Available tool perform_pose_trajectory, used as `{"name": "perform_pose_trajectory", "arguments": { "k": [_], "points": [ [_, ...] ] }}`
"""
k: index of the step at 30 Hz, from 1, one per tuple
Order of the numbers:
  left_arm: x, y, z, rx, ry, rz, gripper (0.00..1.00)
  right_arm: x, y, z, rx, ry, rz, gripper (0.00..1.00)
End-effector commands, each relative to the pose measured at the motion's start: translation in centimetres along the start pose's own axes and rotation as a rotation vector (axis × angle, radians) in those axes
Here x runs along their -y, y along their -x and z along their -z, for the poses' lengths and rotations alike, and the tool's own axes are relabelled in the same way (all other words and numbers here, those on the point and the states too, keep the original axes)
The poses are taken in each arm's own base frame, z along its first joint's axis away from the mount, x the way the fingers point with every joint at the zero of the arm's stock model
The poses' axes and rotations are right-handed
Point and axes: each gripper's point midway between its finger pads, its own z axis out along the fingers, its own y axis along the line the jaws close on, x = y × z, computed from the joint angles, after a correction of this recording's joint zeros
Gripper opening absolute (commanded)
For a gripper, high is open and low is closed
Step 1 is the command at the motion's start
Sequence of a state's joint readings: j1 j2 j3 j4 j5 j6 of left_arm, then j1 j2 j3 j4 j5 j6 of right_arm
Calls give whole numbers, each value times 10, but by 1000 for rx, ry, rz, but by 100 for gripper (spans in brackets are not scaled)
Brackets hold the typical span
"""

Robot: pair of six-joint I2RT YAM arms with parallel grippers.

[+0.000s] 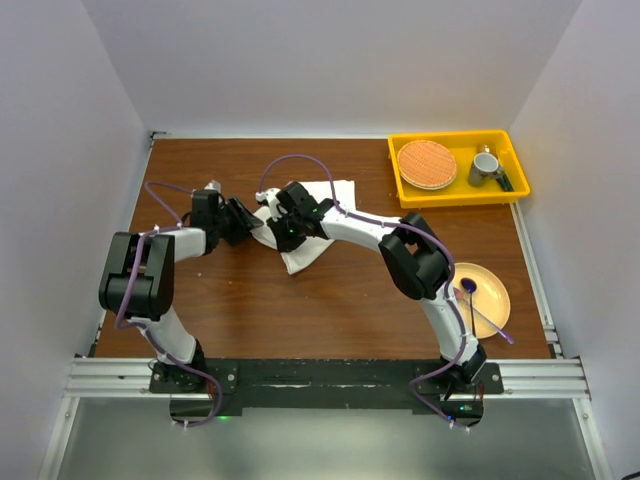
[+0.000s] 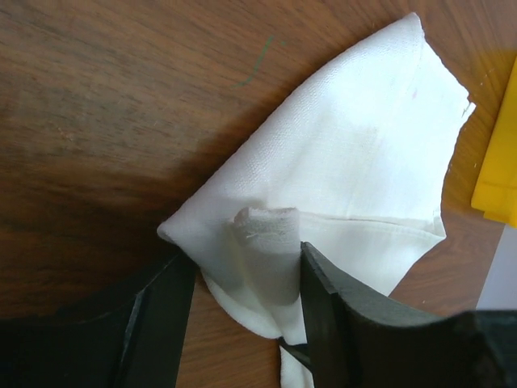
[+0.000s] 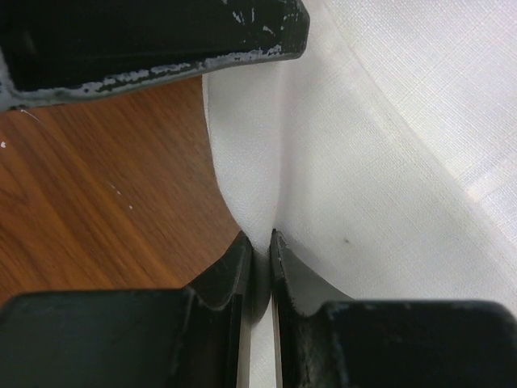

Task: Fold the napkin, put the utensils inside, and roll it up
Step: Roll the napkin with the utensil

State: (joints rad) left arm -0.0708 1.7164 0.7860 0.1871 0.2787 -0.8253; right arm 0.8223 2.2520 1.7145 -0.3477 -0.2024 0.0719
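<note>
The off-white napkin (image 1: pixel 318 243) lies crumpled and partly folded on the brown table, left of centre. My left gripper (image 1: pixel 250 224) is at its left edge. In the left wrist view the gripper (image 2: pixel 246 255) stands open, with a raised, rolled bump of napkin (image 2: pixel 355 145) between its fingers. My right gripper (image 1: pixel 284 230) is on the napkin just right of the left one. In the right wrist view it (image 3: pixel 260 238) is shut on a pinched fold of the napkin (image 3: pixel 388 162). The gold fork is not in view.
A yellow tray (image 1: pixel 505 188) at the back right holds a woven round mat (image 1: pixel 427 163) and a grey cup (image 1: pixel 485 166). A yellow plate (image 1: pixel 492 298) at the right carries a silver utensil with a purple end (image 1: pixel 470 287). The left gripper's scuffed finger (image 3: pixel 161 40) is close above my right gripper.
</note>
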Motion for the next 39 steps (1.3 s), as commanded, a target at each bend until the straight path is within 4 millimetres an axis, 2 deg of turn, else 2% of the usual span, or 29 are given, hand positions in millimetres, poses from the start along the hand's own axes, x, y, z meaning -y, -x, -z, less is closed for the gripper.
{"name": "perform_pose_trajectory", "arguments": {
  "k": [1, 6, 9, 14, 20, 23, 27, 28, 31, 33, 35, 38, 39],
  "points": [
    [-21, -5, -10, 3, 75, -50, 56, -6, -31, -7, -104, 25, -20, 0],
    [-33, -9, -15, 0, 123, -98, 54, -6, -33, -10, -112, 28, -11, 0],
    [-40, -15, -11, -14, 172, -116, 61, -5, -32, -10, -110, 27, -7, 0],
    [-38, -9, -2, 2, 201, -118, 65, -7, -30, -9, -106, 37, -8, 0],
    [-36, -17, -7, -34, 178, -111, 60, -8, -33, -7, -117, 41, -20, 0],
    [-32, -19, -4, -45, 170, -86, 62, -9, -32, -7, -107, 42, -40, 0],
    [-25, -6, 17, 20, 185, -94, 69, -9, -35, -8, -105, 42, -81, 0],
    [-20, -2, 30, 33, 191, -99, 70, -9, -35, -9, -100, 49, -92, 0],
    [-14, 6, 51, 76, 208, -98, 72, -6, -40, -10, -100, 61, -143, 0],
    [-12, 3, 61, 78, 201, -78, 75, -7, -39, -10, -89, 69, -163, 0],
    [-11, -11, 61, 33, 175, -38, 76, -7, -39, -10, -89, 76, -176, 0],
    [-9, -32, 51, -56, 131, 2, 76, -7, -36, -7, -78, 87, -190, 0],
    [-5, -33, 47, -59, 105, 5, 76, -7, -36, -7, -78, 91, -195, 0]
  ]
}}
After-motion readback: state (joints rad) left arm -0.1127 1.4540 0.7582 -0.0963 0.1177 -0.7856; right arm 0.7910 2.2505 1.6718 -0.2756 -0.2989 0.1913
